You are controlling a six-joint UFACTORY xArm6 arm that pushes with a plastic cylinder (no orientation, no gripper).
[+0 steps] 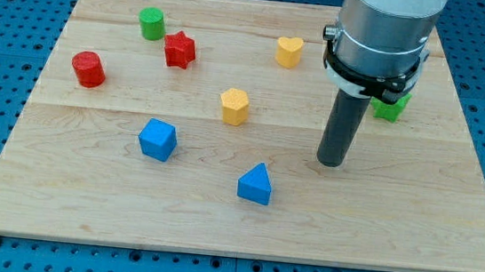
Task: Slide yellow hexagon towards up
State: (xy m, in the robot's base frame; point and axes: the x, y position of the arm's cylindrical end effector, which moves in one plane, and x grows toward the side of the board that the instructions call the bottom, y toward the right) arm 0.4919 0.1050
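The tip (331,162) stood well to the view's right of the yellow hexagon (235,106), slightly lower, touching no block; it had no jaws.

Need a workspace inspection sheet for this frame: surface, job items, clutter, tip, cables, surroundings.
Surface: wooden board, light, lying flat.
Job's things: yellow hexagon near the board's middle, standing apart from all other blocks.
Clutter: yellow heart toward the view's top; red star; green cylinder; red cylinder; blue cube; blue triangular block; green block, shape unclear, partly hidden behind the arm.
Grippers: none fitted; my tip rests on the board to the view's right of the yellow hexagon, touching no block.
Cables: nothing seen.
Surroundings: blue perforated base around the board; red area at the view's top corners.
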